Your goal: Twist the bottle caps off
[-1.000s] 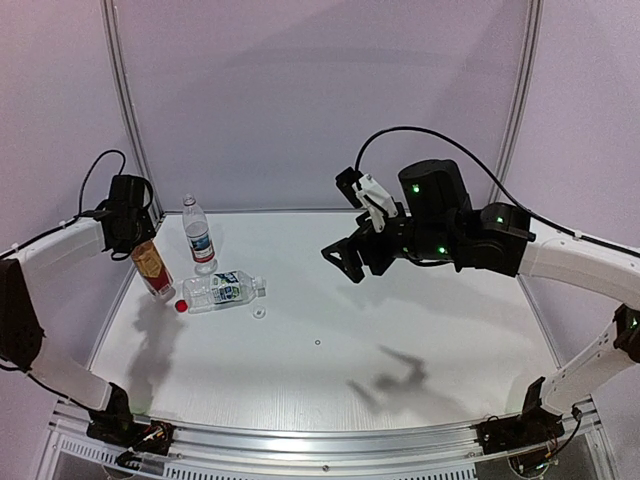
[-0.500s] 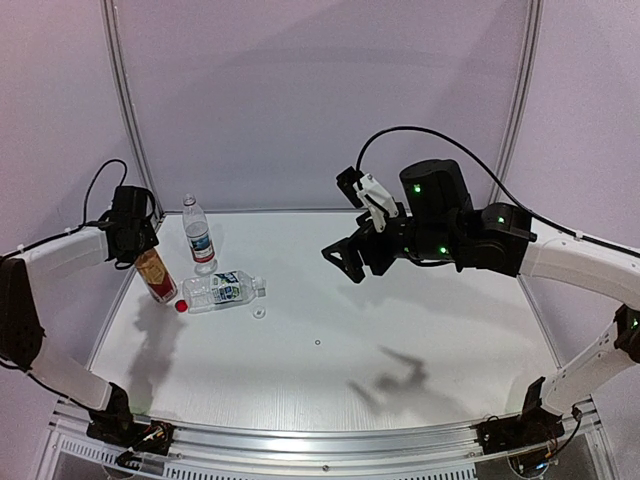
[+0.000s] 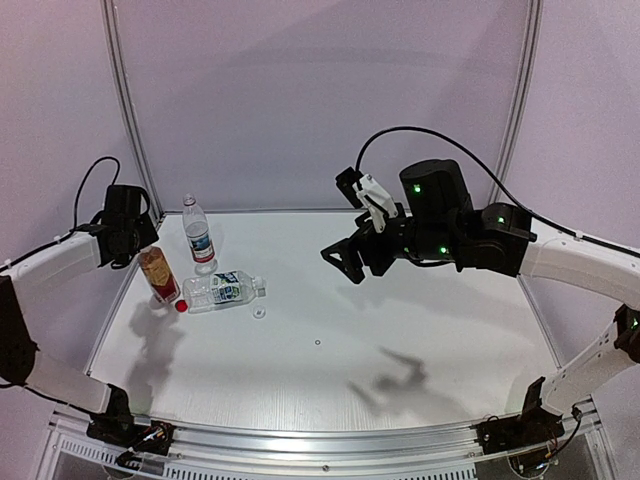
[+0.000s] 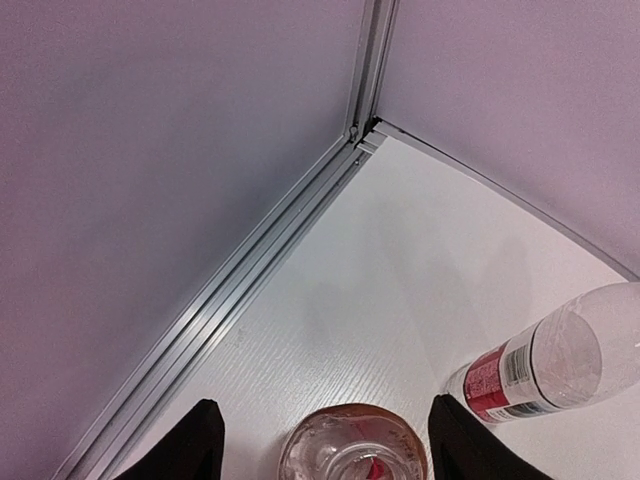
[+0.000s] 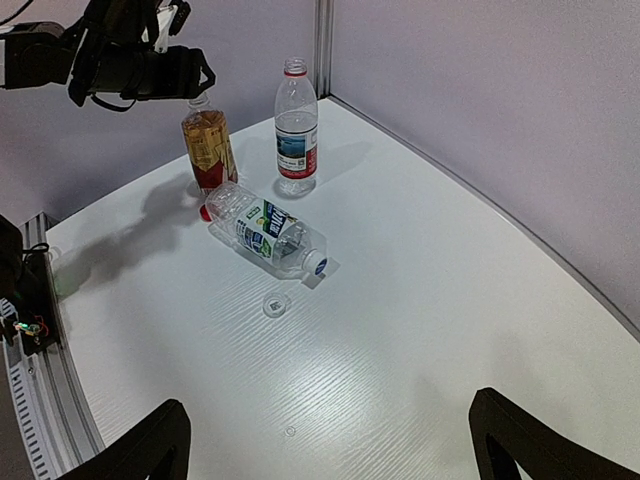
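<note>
Supporting surface [image 3: 400, 330]: white and wood-grained, walled by pale panels; all three bottles stand or lie in its far left part.
Right tool [image 3: 342, 262]: held in the air well to the right of the lying bottle [image 3: 225, 290], jaws spread wide with nothing between them.
Left tool [image 4: 325, 412]: hangs over the amber bottle [image 3: 156, 273], to the left of the lying bottle. Its jaws are parted, one finger on each side of the amber neck with a gap on both sides, so it grips nothing.
Lying bottle: clear with a green-blue label, on its side, neck end pointing right. I cannot tell whether that end carries a cap.
Clear upright bottle [image 3: 198, 235]: stands just behind the lying bottle, apart from it; blue-white-red label, red ring at the neck.
Amber bottle: stands just left of the lying bottle's base end; red-gold label. The left wrist view shows its mouth open.
Red cap [image 3: 181, 305]: on the surface at the lying bottle's base end, between it and the amber bottle's foot.
Whitish cap [image 3: 259, 312]: flat on the surface just in front of the lying bottle's neck end, not touching it.
</note>
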Tool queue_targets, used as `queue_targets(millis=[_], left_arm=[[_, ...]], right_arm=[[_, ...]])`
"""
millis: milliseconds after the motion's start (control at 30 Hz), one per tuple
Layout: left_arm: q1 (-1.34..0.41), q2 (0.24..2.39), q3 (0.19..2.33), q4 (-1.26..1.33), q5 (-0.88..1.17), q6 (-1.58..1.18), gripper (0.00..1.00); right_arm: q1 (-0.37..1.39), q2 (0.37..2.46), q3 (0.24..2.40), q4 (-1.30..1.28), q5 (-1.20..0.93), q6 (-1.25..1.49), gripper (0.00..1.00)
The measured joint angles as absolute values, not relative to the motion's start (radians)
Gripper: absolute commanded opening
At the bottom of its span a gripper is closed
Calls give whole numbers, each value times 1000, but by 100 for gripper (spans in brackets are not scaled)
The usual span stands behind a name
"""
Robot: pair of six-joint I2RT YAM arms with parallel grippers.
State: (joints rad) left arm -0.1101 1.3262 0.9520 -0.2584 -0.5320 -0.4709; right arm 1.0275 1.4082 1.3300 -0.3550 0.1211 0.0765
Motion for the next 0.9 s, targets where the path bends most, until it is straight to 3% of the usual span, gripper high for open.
queue_targets(millis=[233, 333, 700, 900], left_arm=[[-113, 1252, 950, -280, -543, -465, 80], [-113, 1215, 957, -309, -542, -451, 98], [-129, 963, 963, -458, -482, -338, 99], [-137, 770, 964, -467, -328, -239, 99]], right_arm=[[1028, 1408, 1330, -355, 117, 81, 99], [1028, 1408, 1330, -355, 114, 86, 99], [1028, 1408, 1327, -355, 107, 99, 99], [1028, 1410, 1327, -356, 83, 96, 99]])
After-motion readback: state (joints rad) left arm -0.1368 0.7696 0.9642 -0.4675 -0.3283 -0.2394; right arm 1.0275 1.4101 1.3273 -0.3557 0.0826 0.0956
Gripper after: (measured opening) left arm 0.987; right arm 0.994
